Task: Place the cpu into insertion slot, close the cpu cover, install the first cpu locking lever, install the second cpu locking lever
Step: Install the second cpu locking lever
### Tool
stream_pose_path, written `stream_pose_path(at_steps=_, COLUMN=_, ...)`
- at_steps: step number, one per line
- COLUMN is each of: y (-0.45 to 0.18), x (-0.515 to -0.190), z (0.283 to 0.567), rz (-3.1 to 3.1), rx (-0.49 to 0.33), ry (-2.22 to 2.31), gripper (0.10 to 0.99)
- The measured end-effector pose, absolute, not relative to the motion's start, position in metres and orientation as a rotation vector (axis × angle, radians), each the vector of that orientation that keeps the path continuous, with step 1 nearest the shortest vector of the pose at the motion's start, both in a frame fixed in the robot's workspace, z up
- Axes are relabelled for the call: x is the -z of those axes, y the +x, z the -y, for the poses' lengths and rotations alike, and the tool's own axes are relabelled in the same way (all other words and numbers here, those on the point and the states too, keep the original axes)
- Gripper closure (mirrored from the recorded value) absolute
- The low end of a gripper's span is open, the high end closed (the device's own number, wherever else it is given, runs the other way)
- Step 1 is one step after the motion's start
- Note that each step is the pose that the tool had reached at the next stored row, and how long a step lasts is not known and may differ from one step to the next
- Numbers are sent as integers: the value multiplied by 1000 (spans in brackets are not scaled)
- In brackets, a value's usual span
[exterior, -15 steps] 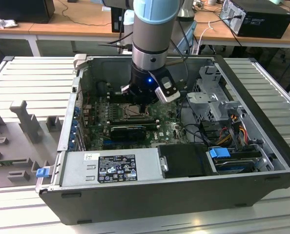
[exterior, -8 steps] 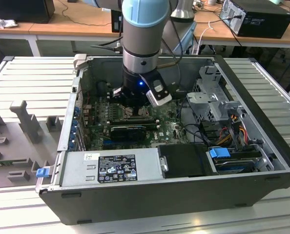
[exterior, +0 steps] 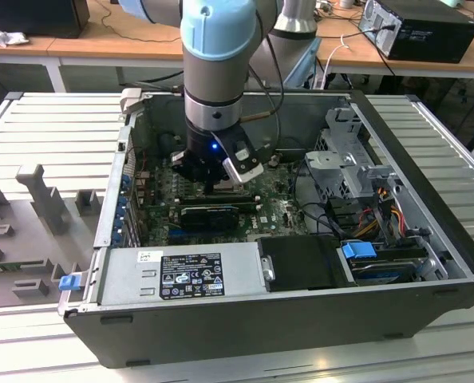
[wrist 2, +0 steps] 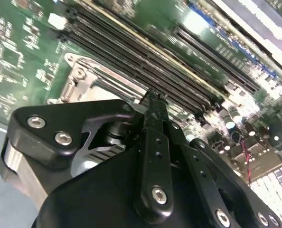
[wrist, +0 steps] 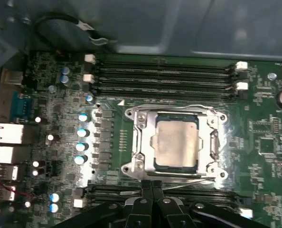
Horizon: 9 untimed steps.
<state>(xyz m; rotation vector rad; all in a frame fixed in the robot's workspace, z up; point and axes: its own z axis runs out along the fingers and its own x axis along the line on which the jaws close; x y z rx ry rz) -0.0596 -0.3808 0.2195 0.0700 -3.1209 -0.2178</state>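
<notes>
Silver metal is what's being looked at here, pretty much: the cpu (wrist: pixel 175 144) is already being held flat in the insertion slot (wrist: pixel 194 169), with the cpu cover (wrist: pixel 141 142) lying closed down around it so the pale top is showing through the cut-out. One thin wire lever (wrist: pixel 179 108) is being kept along the far side of the frame from the fingers, and another lever (wrist: pixel 181 180) is lying along the near side, just ahead of the fingertips (wrist: pixel 152 186).

The gripper (wrist: pixel 152 190) is being held low over the green motherboard (wrist: pixel 264 137), right at the near edge of the socket, probably so that lever can be pushed. The fingers are being pressed together, tip to tip, and nothing is being gripped between them as far as can be made out in both wrist views. Whether the near lever is actually being touched can't be told.

Long black memory slots (wrist: pixel 164 76) are sitting beyond the socket, well apart from the fingers. In the exterior view the gripper (exterior: pixel 213 185) is being reached down inside the open computer case (exterior: pixel 245 319).
</notes>
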Motion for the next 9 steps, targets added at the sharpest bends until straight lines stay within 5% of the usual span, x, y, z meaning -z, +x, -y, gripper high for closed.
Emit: stream_pose_path(at_steps=9, y=-67, x=-218, z=389, rz=3114, rx=288, ry=105, gripper=980)
